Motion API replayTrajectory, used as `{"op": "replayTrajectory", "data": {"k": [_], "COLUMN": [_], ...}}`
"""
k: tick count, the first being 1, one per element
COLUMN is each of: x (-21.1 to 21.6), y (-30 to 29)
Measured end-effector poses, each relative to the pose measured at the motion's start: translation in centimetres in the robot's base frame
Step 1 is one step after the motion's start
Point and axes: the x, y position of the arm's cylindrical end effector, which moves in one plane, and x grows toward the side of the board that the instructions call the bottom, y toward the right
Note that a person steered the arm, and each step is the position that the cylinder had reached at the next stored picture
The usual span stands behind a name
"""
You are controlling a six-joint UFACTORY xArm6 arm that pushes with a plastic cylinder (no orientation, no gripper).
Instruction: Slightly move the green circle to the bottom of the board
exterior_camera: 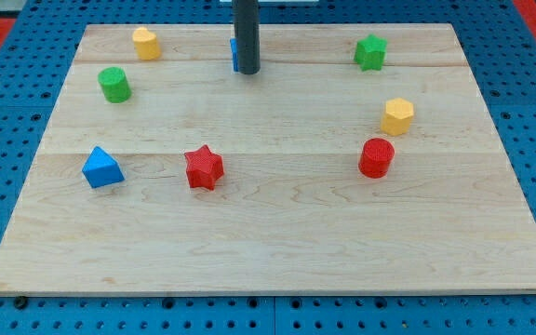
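Observation:
The green circle (114, 85) is a short green cylinder at the board's upper left. My tip (247, 70) is at the end of the dark rod near the board's top middle, well to the right of the green circle. The rod stands right in front of a blue block (234, 55) and hides most of it, so its shape cannot be made out.
A yellow block (145, 43) lies at top left, a green star (370, 52) at top right, a yellow hexagon (397, 116) and a red circle (376, 157) at right, a red star (203, 167) at centre-left, and a blue triangle (101, 167) at left. The wooden board (277, 251) lies on blue pegboard.

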Motion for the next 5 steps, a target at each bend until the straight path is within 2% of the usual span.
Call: {"op": "replayTrajectory", "data": {"k": [1, 2, 3, 4, 5], "x": [-0.6, 1.1, 1.9, 1.9, 1.0], "y": [0.0, 0.1, -7.6, -12.8, -13.9]}}
